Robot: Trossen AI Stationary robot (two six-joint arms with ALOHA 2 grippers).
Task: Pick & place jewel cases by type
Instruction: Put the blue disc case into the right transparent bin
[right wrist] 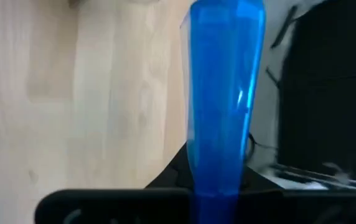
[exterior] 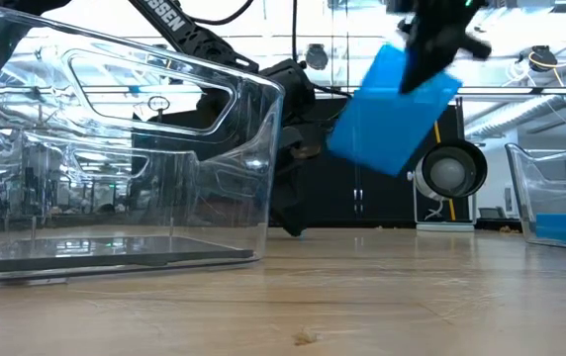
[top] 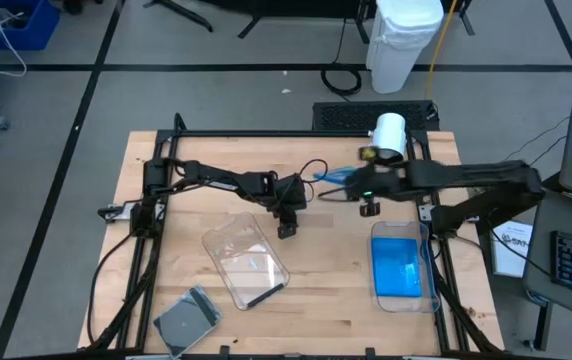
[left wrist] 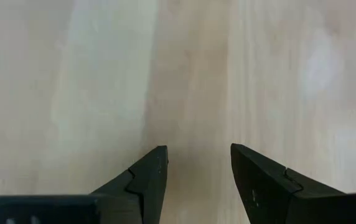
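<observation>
Right gripper [exterior: 424, 61] clenched on blue jewel case [exterior: 394, 107]: flat, square, glossy plastic, tilted, lifted above table [top: 336, 290] near far edge. Left gripper [left wrist: 198, 163] released, over bare pale wood mid-table.

Lighting, as I see it: bright, even overhead light; worktop [top: 316, 250] shadows faint. Glare streaks the clear tub [exterior: 115, 158]. Right wrist view blurred; blue case [right wrist: 224, 93] soft-edged.

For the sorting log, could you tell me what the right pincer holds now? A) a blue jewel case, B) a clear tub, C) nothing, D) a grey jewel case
A: the right pincer is shut on a blue jewel case, held tilted in the air above the table.
</observation>
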